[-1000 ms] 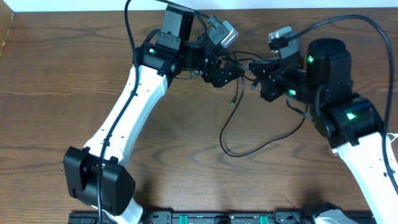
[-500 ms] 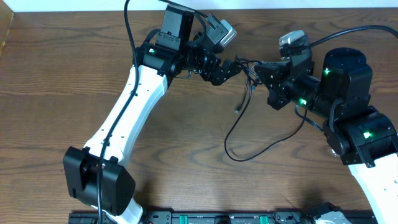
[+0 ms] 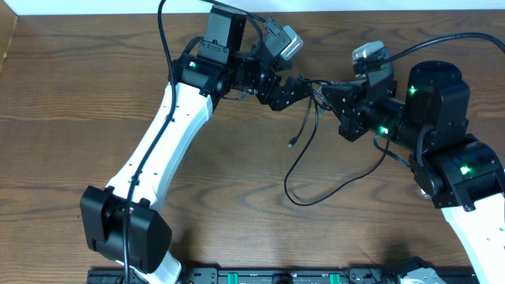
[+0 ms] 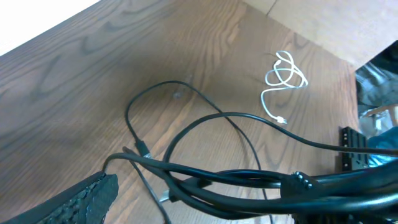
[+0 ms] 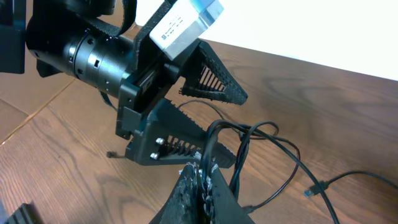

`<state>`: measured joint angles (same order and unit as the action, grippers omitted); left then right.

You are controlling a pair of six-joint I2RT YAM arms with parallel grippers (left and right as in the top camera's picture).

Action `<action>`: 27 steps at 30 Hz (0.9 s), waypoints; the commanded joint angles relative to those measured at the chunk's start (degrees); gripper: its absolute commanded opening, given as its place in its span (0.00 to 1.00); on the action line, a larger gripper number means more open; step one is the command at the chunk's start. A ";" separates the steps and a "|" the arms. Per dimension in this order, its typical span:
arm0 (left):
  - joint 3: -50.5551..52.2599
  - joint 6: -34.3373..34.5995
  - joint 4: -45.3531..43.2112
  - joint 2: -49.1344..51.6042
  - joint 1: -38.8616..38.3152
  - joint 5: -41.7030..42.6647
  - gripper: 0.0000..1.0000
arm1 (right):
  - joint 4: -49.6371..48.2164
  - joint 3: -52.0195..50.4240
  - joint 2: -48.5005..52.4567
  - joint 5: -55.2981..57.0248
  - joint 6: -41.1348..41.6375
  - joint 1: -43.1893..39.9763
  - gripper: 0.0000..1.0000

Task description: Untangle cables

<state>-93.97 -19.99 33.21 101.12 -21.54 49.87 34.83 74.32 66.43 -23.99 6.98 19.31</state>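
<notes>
- The left tool (image 5: 237, 127) is being held spread wide, gripping nothing.
- The black cables (image 4: 236, 179) are being pinched by the closed right tool (image 5: 200, 171) above the table (image 3: 79, 79).
- The white cable (image 4: 283, 78) is being left aside.

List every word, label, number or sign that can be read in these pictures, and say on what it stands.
Nothing can be read with certainty.
White label on the left arm's wrist camera: several lines of small dark print, too blurred to read.
Left wrist and overhead views: no text visible.
</notes>
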 commanded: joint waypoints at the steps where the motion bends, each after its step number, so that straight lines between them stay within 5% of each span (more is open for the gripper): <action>1: 0.11 -1.22 -0.46 -1.16 -0.09 3.52 0.88 | -0.31 1.77 0.11 -2.78 0.04 -0.13 0.01; 20: 0.11 -1.97 -3.69 -0.76 -0.09 -2.60 0.87 | -3.02 1.77 -0.57 -14.56 1.81 -0.09 0.01; 23: 0.11 -1.75 -4.22 -0.26 -0.09 -4.24 0.53 | -3.23 1.77 -0.55 -14.56 2.01 -0.09 0.01; 26: 0.11 1.46 -4.39 0.52 -0.09 -9.44 0.08 | -3.26 1.77 -0.55 -14.56 1.99 -0.09 0.01; 27: 0.11 2.21 -4.39 0.83 -0.09 -10.51 0.08 | -3.28 1.77 -0.55 -14.53 1.99 -0.11 0.01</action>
<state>-93.97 -20.60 29.30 101.14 -21.54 44.86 31.86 74.41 66.63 -36.58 8.51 19.31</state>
